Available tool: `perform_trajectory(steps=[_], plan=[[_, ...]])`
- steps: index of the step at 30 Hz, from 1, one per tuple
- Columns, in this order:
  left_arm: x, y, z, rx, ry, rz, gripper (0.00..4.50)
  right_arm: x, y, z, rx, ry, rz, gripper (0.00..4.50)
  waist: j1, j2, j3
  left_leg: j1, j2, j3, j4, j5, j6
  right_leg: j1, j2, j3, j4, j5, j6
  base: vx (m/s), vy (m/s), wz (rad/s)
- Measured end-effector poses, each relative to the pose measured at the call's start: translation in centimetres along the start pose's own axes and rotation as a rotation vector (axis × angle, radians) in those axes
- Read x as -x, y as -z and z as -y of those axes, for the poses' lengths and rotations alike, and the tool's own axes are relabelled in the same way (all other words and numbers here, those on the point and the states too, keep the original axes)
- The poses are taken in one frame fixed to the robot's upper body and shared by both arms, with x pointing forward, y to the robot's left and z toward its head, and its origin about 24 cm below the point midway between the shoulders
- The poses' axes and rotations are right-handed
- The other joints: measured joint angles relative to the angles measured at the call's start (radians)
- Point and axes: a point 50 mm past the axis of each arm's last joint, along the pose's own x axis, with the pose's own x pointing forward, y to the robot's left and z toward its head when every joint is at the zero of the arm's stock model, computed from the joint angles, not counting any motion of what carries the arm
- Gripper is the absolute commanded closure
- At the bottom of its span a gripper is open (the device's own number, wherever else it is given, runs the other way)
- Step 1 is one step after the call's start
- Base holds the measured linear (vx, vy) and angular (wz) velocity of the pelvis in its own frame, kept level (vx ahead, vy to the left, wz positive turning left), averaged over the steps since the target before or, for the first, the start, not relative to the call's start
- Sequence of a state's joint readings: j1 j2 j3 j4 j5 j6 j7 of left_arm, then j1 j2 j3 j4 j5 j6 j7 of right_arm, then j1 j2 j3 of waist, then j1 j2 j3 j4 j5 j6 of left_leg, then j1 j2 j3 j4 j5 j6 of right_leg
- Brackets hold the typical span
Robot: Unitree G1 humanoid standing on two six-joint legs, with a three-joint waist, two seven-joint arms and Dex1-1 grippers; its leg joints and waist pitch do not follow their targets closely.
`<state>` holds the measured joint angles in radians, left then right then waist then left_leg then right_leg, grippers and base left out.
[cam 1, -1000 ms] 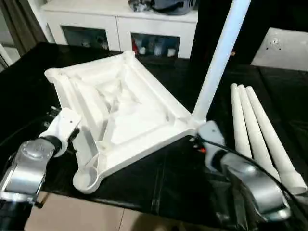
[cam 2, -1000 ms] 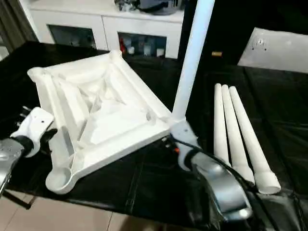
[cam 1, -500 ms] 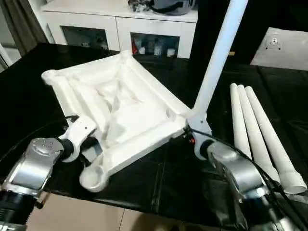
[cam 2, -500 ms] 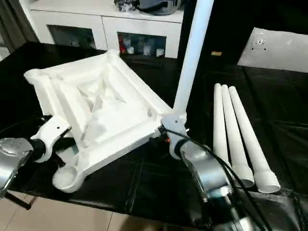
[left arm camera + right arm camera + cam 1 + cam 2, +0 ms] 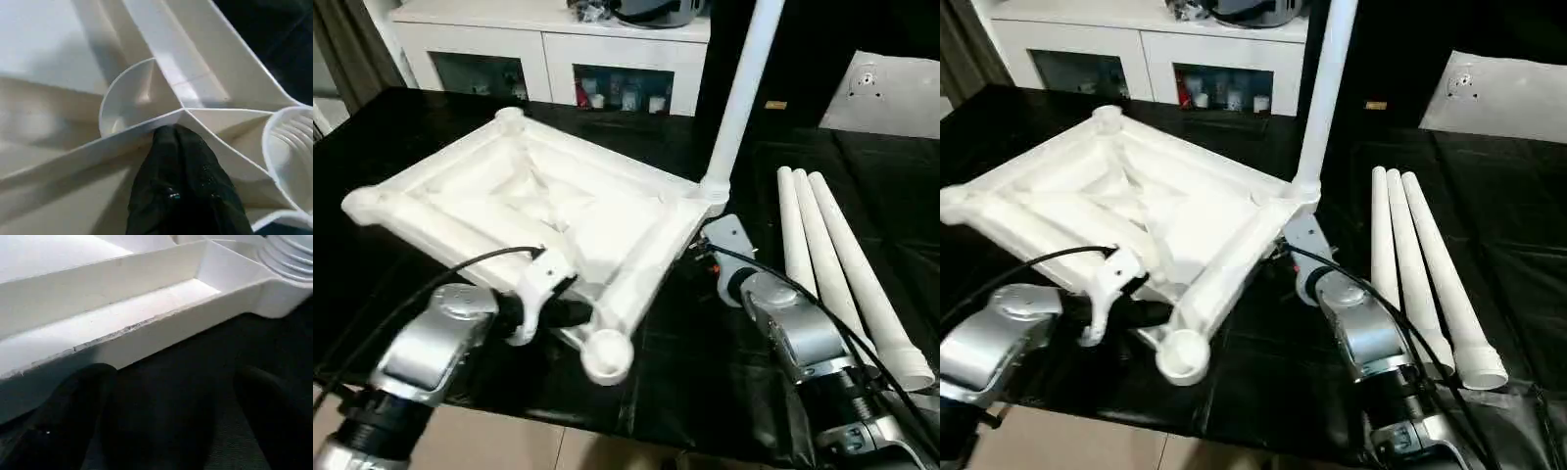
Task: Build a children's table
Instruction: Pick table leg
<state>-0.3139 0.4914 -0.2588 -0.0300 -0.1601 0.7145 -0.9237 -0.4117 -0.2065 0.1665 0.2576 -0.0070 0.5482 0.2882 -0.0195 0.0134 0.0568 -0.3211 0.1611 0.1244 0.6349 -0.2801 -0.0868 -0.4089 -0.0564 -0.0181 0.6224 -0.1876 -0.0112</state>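
Where the black tabletop [image 5: 401, 127] begins on the left, the children's table [image 5: 538, 211] lies upside down, its ribbed moulded underside facing up. Its square top is turned diamond-wise: one corner points away toward the white cabinet [image 5: 548, 49], another, with an empty round socket [image 5: 607, 354], toward the robot. The plastic is white, smooth and slightly glossy, with straight ribs running between raised edge rails.

At the near edge the left gripper [image 5: 183, 142] has its jaws clenched together, the black fingertips pressed against a rib junction beside a half-round pocket, just beside the empty socket.

From the right-hand corner socket one fitted leg [image 5: 739, 98] rises nearly upright, round and tapering, leaning a little to the right.

Just below that corner the right gripper [image 5: 171, 396] sits low over the black cloth with its jaws spread wide, released, facing the table's side rail without touching it.

Further right, three loose legs [image 5: 832, 264] lie side by side, touching, long axes running away from the robot, thicker ends nearest.
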Motion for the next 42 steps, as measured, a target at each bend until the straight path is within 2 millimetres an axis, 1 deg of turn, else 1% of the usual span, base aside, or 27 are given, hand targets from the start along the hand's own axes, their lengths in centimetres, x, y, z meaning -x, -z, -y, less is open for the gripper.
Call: perform_trajectory(steps=[3, 5, 8, 9, 11, 13, 16, 19, 20, 23, 25, 26, 28, 29, 31, 32, 33, 34, 35, 36, 37, 38, 39, 40, 41, 42], plan=[[-1.7, -1.1, 0.4, -0.005, 0.049, 0.025, 4.47, 0.3, 0.1, 1.1, -0.003, 0.052, 0.0, 0.0, 0.002, 0.003, 0.002, -0.001, 0.0, 0.001, 0.0, 0.0, 0.001, 0.0, -0.001, 0.0, -0.001, 0.0, 0.0, 0.0, 0.0, 0.0], [-3.1, -1.8, 0.9, -0.01, 0.079, 0.058, 4.47, 0.5, 0.0, 1.8, -0.006, 0.086, 0.007, 0.0, 0.002, 0.009, 0.005, -0.003, 0.0, 0.002, 0.0, 0.001, 0.002, 0.0, -0.001, 0.001, -0.005, 0.001, -0.002, 0.0, 0.0, 0.0], [-4.0, -2.6, 1.6, -0.04, 0.107, 0.088, 4.47, 0.6, -0.2, 2.0, -0.007, 0.097, 0.018, 0.0, -0.005, 0.011, 0.005, -0.003, 0.002, 0.003, -0.001, 0.002, 0.004, -0.001, 0.0, 0.0, -0.006, 0.002, -0.003, 0.0, 0.0, 0.0], [-4.4, -2.8, 1.6, -0.029, 0.106, 0.105, 4.47, 0.7, -0.2, 2.2, -0.01, 0.106, 0.02, 0.0, -0.003, 0.014, 0.006, -0.003, 0.002, 0.003, -0.001, 0.002, 0.004, -0.001, 0.0, -0.001, -0.006, 0.002, -0.003, 0.0, 0.0, 0.0], [-5.2, -3.1, 1.6, -0.009, 0.083, 0.141, 4.47, 0.8, -0.3, 2.4, -0.013, 0.115, 0.029, 0.0, -0.001, 0.019, 0.007, -0.004, 0.002, 0.004, -0.001, 0.002, 0.005, -0.001, 0.0, -0.001, -0.007, 0.002, -0.003, 0.0, 0.0, 0.0], [-6.1, -3.6, 1.3, 0.001, 0.04, 0.172, 4.47, 0.9, -0.4, 2.5, -0.016, 0.123, 0.041, 0.0, 0.0, 0.02, 0.008, -0.005, 0.002, 0.004, -0.001, 0.003, 0.007, -0.001, 0.0, -0.001, -0.007, 0.003, -0.005, 0.0, 0.0, 0.0], [-6.6, -4.3, 0.7, -0.025, -0.028, 0.201, 4.47, 0.9, -0.9, 2.3, -0.016, 0.128, 0.066, 0.0, -0.002, 0.021, 0.009, -0.005, 0.003, 0.004, -0.001, 0.004, 0.007, -0.001, 0.0, -0.001, -0.007, 0.005, -0.006, 0.0, 0.0, 0.0], [-6.2, -5.2, 0.3, -0.049, -0.074, 0.278, 4.47, 1.3, -2.1, 2.3, -0.015, 0.137, 0.122, 0.0, -0.002, 0.022, 0.009, -0.007, 0.004, 0.005, -0.001, 0.005, 0.007, -0.003, 0.0, -0.001, -0.007, 0.005, -0.007, 0.0, 0.0, 0.0], [-5.9, -5.8, 0.2, -0.057, -0.088, 0.321, 4.29, 1.6, -3.0, 2.1, -0.019, 0.133, 0.165, 0.0, -0.002, 0.022, 0.009, -0.008, 0.004, 0.005, -0.001, 0.005, 0.007, -0.004, 0.0, -0.002, -0.007, 0.005, -0.006, 0.0, 0.0, 0.0], [-4.8, -7.1, 1.2, -0.082, -0.075, 0.432, 4.06, 2.6, -5.1, 2.0, -0.017, 0.123, 0.268, 0.0, 0.005, 0.022, 0.009, -0.011, 0.005, 0.005, -0.001, 0.005, 0.008, -0.006, 0.0, -0.003, -0.007, 0.005, -0.007, 0.0, 0.0, 0.0], [-4.2, -7.0, 1.5, -0.068, -0.076, 0.47, 4.0, 3.2, -5.7, 2.4, -0.026, 0.142, 0.308, 0.0, 0.006, 0.021, 0.009, -0.011, 0.005, 0.006, -0.001, 0.005, 0.008, -0.007, 0.0, -0.002, -0.007, 0.005, -0.007, 0.0, 0.0, 0.0], [-3.8, -6.7, 1.8, -0.042, -0.099, 0.482, 3.84, 3.9, -5.7, 2.5, -0.056, 0.152, 0.325, 0.0, 0.007, 0.021, 0.009, -0.012, 0.005, 0.007, -0.002, 0.005, 0.008, -0.007, 0.0, -0.003, -0.008, 0.005, -0.007, 0.0, 0.0, 0.0], [-3.1, -5.9, 2.0, -0.002, -0.15, 0.489, 3.78, 4.8, -5.2, 2.1, -0.09, 0.144, 0.335, 0.0, 0.01, 0.021, 0.009, -0.012, 0.006, 0.008, -0.002, 0.005, 0.008, -0.007, 0.0, -0.003, -0.008, 0.005, -0.007, 0.0, 0.0, 0.0], [-2.5, -5.4, 2.0, 0.013, -0.214, 0.511, 3.58, 5.4, -4.6, 1.5, -0.13, 0.125, 0.339, 0.0, 0.011, 0.021, 0.009, -0.012, 0.007, 0.009, -0.002, 0.005, 0.008, -0.008, 0.0, -0.003, -0.008, 0.005, -0.007, 0.0, 0.0, 0.0], [-1.3, -5.1, 1.6, 0.026, -0.34, 0.563, 3.41, 6.0, -3.6, 0.3, -0.2, 0.087, 0.342, 0.0, 0.011, 0.021, 0.009, -0.012, 0.011, 0.014, -0.002, 0.005, 0.008, -0.008, 0.001, -0.004, -0.008, 0.005, -0.007, 0.0, 0.0, 0.0], [-0.5, -5.0, 1.3, 0.043, -0.431, 0.591, 3.33, 6.4, -3.0, -0.5, -0.249, 0.062, 0.338, 0.0, 0.008, 0.022, 0.008, -0.002, 0.019, 0.032, -0.001, 0.005, 0.007, -0.011, 0.009, 0.007, -0.011, 0.006, -0.006, 0.0, 0.0, 0.0], [0.2, -4.7, 1.0, 0.056, -0.496, 0.597, 3.33, 6.5, -2.7, -1.0, -0.28, 0.043, 0.339, 0.0, 0.015, 0.021, 0.008, 0.004, 0.024, 0.052, -0.001, 0.0, -0.001, -0.013, 0.02, 0.028, -0.012, 0.01, -0.005, -0.006, 0.01, -0.35], [0.6, -4.5, 0.8, 0.07, -0.552, 0.596, 3.23, 6.7, -2.6, -1.3, -0.303, 0.032, 0.343, 0.0, 0.021, 0.02, 0.009, 0.006, 0.025, 0.061, 0.001, -0.006, -0.007, -0.016, 0.031, 0.05, -0.011, 0.013, -0.001, -0.006, 0.01, -0.35], [1.3, -4.2, 0.6, 0.085, -0.616, 0.602, 3.13, 7.1, -2.3, -1.4, -0.325, 0.037, 0.347, 0.0, 0.03, 0.019, 0.008, 0.008, 0.022, 0.063, 0.009, -0.014, -0.005, -0.018, 0.047, 0.082, -0.012, 0.014, 0.009, -0.032, 0.028, -0.51], [1.5, -4.0, 0.6, 0.094, -0.651, 0.602, 3.06, 7.5, -1.9, -1.4, -0.338, 0.055, 0.342, 0.0, 0.039, 0.018, 0.009, 0.008, 0.014, 0.055, 0.024, -0.022, 0.006, -0.018, 0.059, 0.113, -0.012, 0.016, 0.02, -0.03, 0.077, -0.48], [1.6, -3.8, 0.7, 0.109, -0.672, 0.608, 3.02, 7.7, -1.4, -1.2, -0.353, 0.073, 0.329, 0.0, 0.052, 0.017, 0.009, 0.007, 0.0, 0.043, 0.043, -0.032, 0.021, -0.017, 0.071, 0.144, -0.013, 0.019, 0.026, -0.03, 0.077, -0.48], [1.6, -3.6, 0.8, 0.119, -0.707, 0.601, 2.93, 8.0, -0.7, -0.9, -0.382, 0.115, 0.313, 0.0, 0.067, 0.014, 0.011, -0.007, -0.034, 0.008, 0.088, -0.037, 0.03, -0.014, 0.078, 0.181, -0.014, 0.022, 0.039, -0.039, 0.144, -0.54], [1.8, -3.2, 0.8, 0.127, -0.729, 0.588, 2.81, 8.1, -0.4, -0.9, -0.396, 0.126, 0.304, 0.0, 0.069, 0.015, 0.012, -0.016, -0.055, -0.012, 0.103, -0.037, 0.031, -0.007, 0.087, 0.206, -0.024, 0.028, 0.05, -0.059, 0.189, -0.61], [1.9, -3.1, 0.7, 0.125, -0.748, 0.584, 2.7, 8.1, -0.4, -1.0, -0.404, 0.125, 0.308, 0.0, 0.067, 0.024, 0.009, -0.013, -0.063, -0.028, 0.067, -0.042, 0.035, -0.006, 0.104, 0.227, -0.036, 0.032, 0.057, -0.059, 0.189, -0.61], [2.2, -3.2, 0.5, 0.123, -0.779, 0.588, 2.66, 8.0, -0.7, -1.4, -0.423, 0.112, 0.322, 0.0, 0.048, 0.028, 0.007, -0.008, -0.066, -0.014, 0.066, -0.048, 0.05, -0.016, 0.105, 0.225, -0.047, 0.028, 0.055, -0.074, 0.219, -0.54], [2.4, -3.2, 0.4, 0.128, -0.796, 0.594, 2.61, 8.1, -0.9, -1.7, -0.43, 0.1, 0.334, 0.0, 0.043, 0.029, 0.006, -0.01, -0.062, 0.003, 0.06, -0.046, 0.06, -0.027, 0.091, 0.202, -0.04, 0.002, 0.03, -0.08, 0.213, -0.43]])
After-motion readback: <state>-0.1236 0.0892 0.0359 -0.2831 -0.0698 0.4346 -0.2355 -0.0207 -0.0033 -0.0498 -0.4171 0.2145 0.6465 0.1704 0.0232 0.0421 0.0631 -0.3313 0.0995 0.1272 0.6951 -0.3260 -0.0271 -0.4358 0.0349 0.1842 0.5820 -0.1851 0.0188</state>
